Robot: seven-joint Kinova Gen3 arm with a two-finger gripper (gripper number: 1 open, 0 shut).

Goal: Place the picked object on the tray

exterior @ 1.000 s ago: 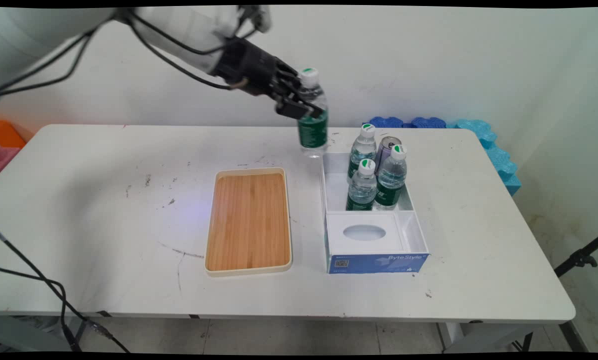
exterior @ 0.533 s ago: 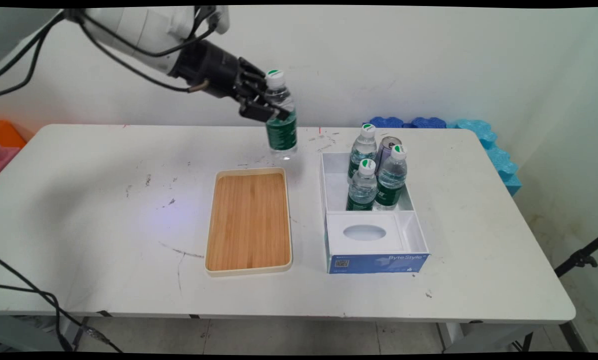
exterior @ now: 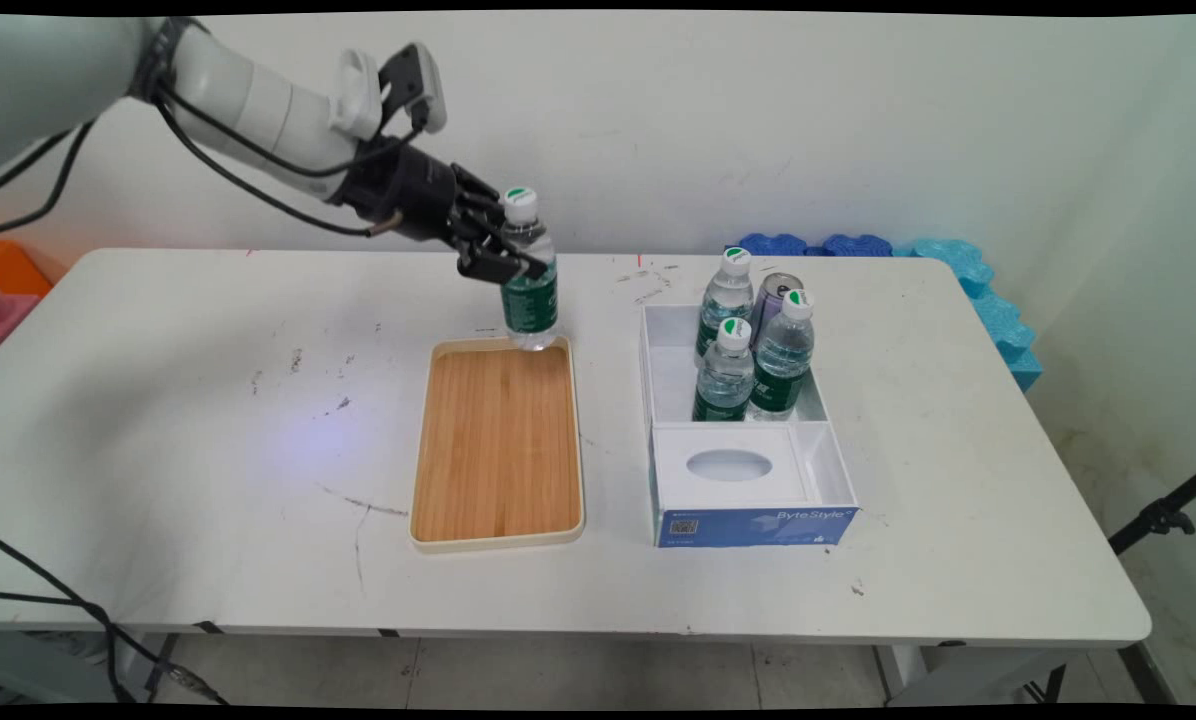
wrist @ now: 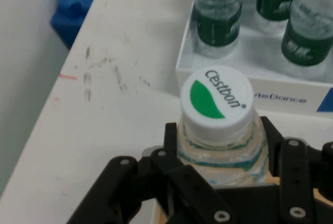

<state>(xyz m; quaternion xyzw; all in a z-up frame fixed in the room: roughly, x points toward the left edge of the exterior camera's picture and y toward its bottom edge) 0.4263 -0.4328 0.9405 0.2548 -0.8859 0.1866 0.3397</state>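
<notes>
My gripper (exterior: 510,258) is shut on a small water bottle (exterior: 529,295) with a green label and white cap, gripping it just under the neck. The bottle hangs upright over the far end of a wooden tray (exterior: 498,445), its base close to the tray's back rim. In the hand view the cap (wrist: 218,97) reads Cestbon and the black fingers (wrist: 171,146) clamp the bottle's shoulder on both sides. Three more such bottles (exterior: 725,372) and a can (exterior: 773,297) stand in the far part of a white and blue box (exterior: 758,525) to the right.
The box's near part holds a white insert with an oval hole (exterior: 729,465). Blue foam pieces (exterior: 968,270) lie along the table's far right edge. Orange and pink things (exterior: 13,280) sit at the far left. Black cables (exterior: 68,590) hang at the near left.
The gripper has carried the bottle leftward and down, from beside the box's far left corner to above the tray's far end.
</notes>
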